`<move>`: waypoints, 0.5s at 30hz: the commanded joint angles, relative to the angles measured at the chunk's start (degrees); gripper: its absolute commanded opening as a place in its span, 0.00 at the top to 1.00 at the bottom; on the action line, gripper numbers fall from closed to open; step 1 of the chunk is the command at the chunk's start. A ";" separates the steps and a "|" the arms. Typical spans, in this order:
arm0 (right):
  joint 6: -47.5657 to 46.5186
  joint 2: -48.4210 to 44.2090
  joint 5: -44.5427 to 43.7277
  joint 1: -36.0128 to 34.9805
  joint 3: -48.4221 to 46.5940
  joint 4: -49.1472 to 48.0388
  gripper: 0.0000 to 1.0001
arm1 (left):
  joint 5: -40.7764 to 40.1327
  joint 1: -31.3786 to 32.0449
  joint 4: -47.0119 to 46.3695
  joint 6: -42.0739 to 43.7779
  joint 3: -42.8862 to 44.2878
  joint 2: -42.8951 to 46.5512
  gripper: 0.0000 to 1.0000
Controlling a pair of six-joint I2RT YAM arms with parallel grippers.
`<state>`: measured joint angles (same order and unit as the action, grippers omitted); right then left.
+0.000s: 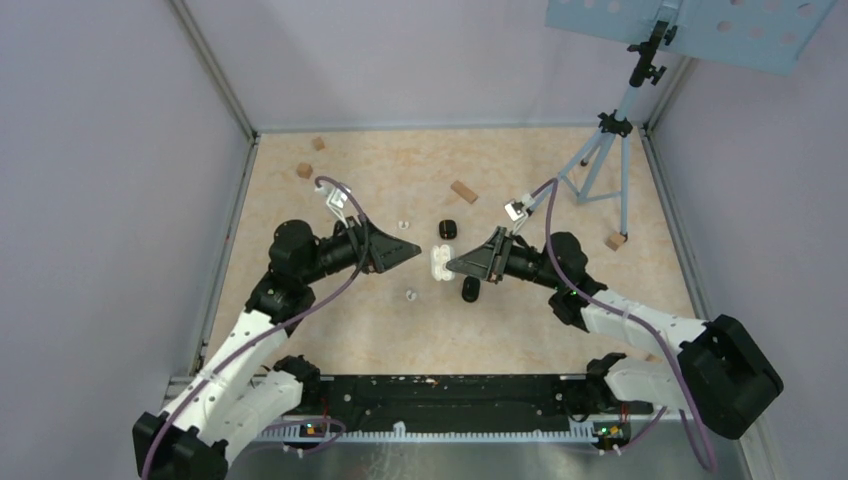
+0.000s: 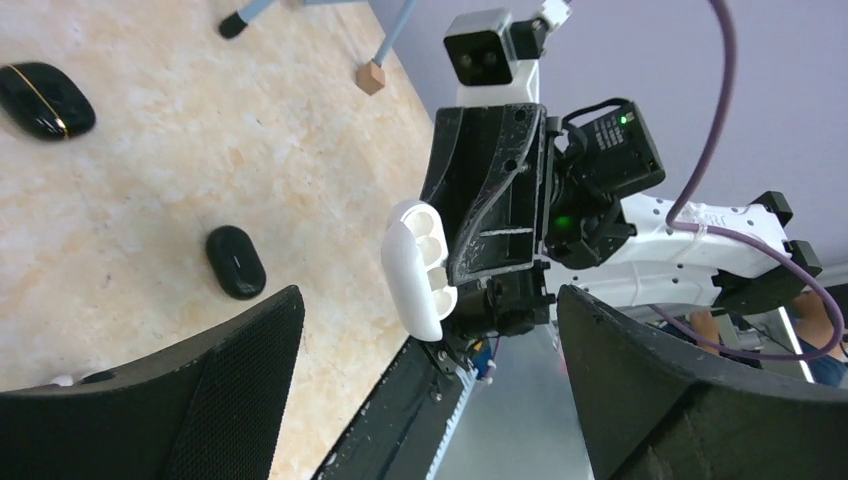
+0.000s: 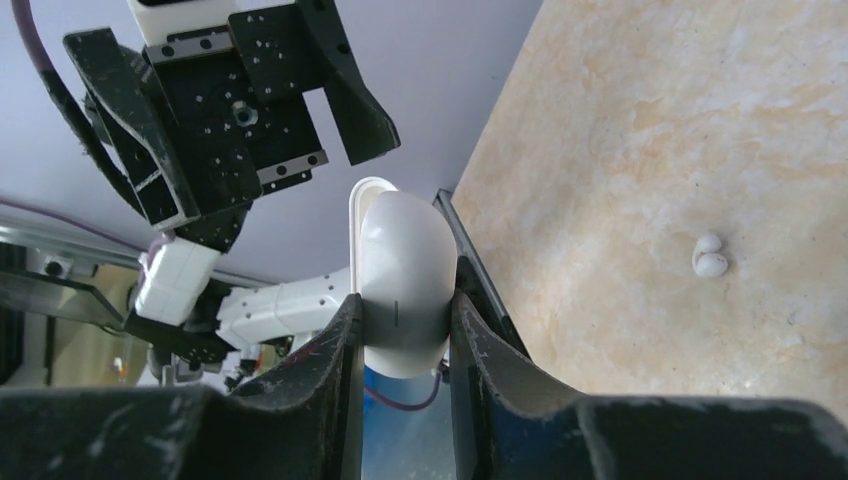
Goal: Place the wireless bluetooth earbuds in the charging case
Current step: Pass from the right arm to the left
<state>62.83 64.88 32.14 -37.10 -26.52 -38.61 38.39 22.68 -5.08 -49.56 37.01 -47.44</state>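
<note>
Top view: a marbled table (image 1: 560,330) w/ two black robot arms meeting tip to tip near the centre.

The right gripper (image 1: 452,264) has its jaws closed tight on a white charging case (image 1: 439,262). In the right wrist cam its fingers (image 3: 345,330) press both broad sides, and most of the case sticks out past the tips. The left wrist cam shows the case open, lid swung back, w/ four round wells facing up. Can't tell whether anything sits in the wells.

The left gripper's jaws are spread wide w/ nothing btwn them. Its tips are near the case but not touching it.

No bud is in either pair of jaws. A white earbud (image 1: 403,226) lies loose on the table just beyond the left gripper's tip. A second white earbud (image 1: 410,295) lies on its near side. Both are near the case but apart from it.

Also on the table: a black case (image 1: 449,229) just beyond the white one, another black case (image 1: 470,289) beside the right gripper, a wooden block (image 1: 463,191) further back, and a tripod (image 1: 600,160) at far R.
</note>
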 commanded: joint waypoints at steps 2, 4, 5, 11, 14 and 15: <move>7.25 4.00 0.77 -0.25 1.10 -16.23 1.00 | -1.08 -0.77 -1.53 -1.44 -1.69 0.15 0.01; 8.95 5.78 1.27 -0.25 1.27 -20.07 1.00 | 1.82 -0.74 -5.70 -5.01 -3.47 -1.10 0.01; 9.67 6.79 1.48 -0.25 1.25 -22.12 1.00 | 3.21 -0.77 -7.70 -6.72 -4.22 -1.88 0.02; 12.57 9.73 1.70 -0.34 1.00 -27.47 1.00 | 7.30 -0.79 -26.71 -18.73 -11.42 -5.19 0.15; 13.01 10.43 1.81 -0.34 0.73 -28.37 1.00 | 6.71 -0.78 -34.98 -22.80 -14.20 -6.40 0.21; 13.16 10.68 2.01 -0.34 0.56 -28.53 1.00 | 6.76 -0.78 -37.40 -24.16 -14.84 -6.96 0.23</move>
<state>74.46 74.87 33.12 -37.10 -25.39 -59.46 43.64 22.15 -25.26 -66.17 24.08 -53.39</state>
